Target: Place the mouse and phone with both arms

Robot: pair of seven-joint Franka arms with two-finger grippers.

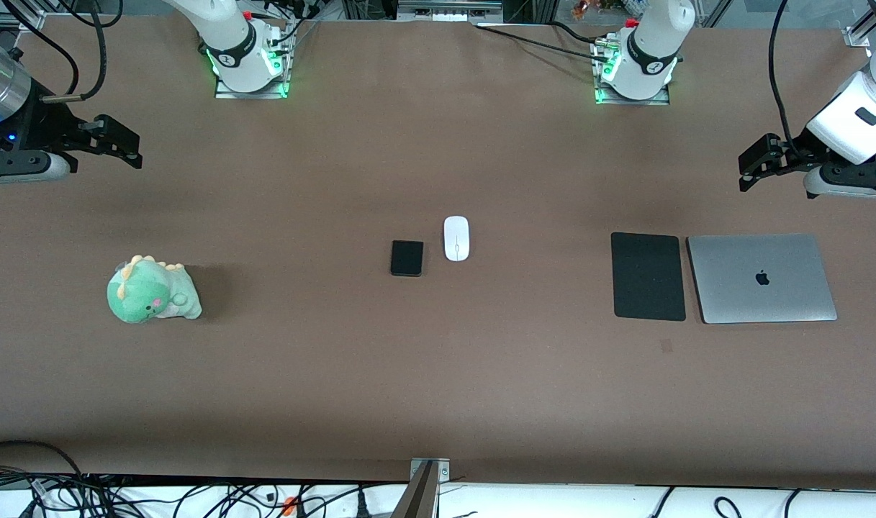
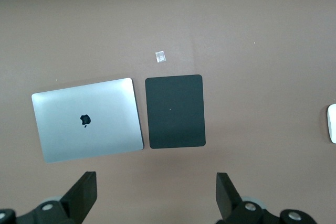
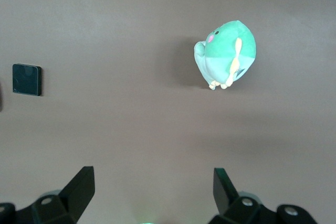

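Note:
The white mouse (image 1: 456,238) lies at the table's middle. The black phone (image 1: 407,258) lies beside it, toward the right arm's end and slightly nearer the front camera. My left gripper (image 1: 758,162) hangs open and empty over bare table at the left arm's end (image 2: 156,190). The mouse's edge shows in the left wrist view (image 2: 332,123). My right gripper (image 1: 124,147) hangs open and empty over bare table at the right arm's end (image 3: 154,187). The phone shows in the right wrist view (image 3: 27,79).
A black mouse pad (image 1: 648,275) (image 2: 175,110) and a closed silver laptop (image 1: 761,278) (image 2: 86,119) lie side by side toward the left arm's end. A green plush dinosaur (image 1: 152,290) (image 3: 226,55) sits toward the right arm's end. A small tape mark (image 2: 160,56) lies by the pad.

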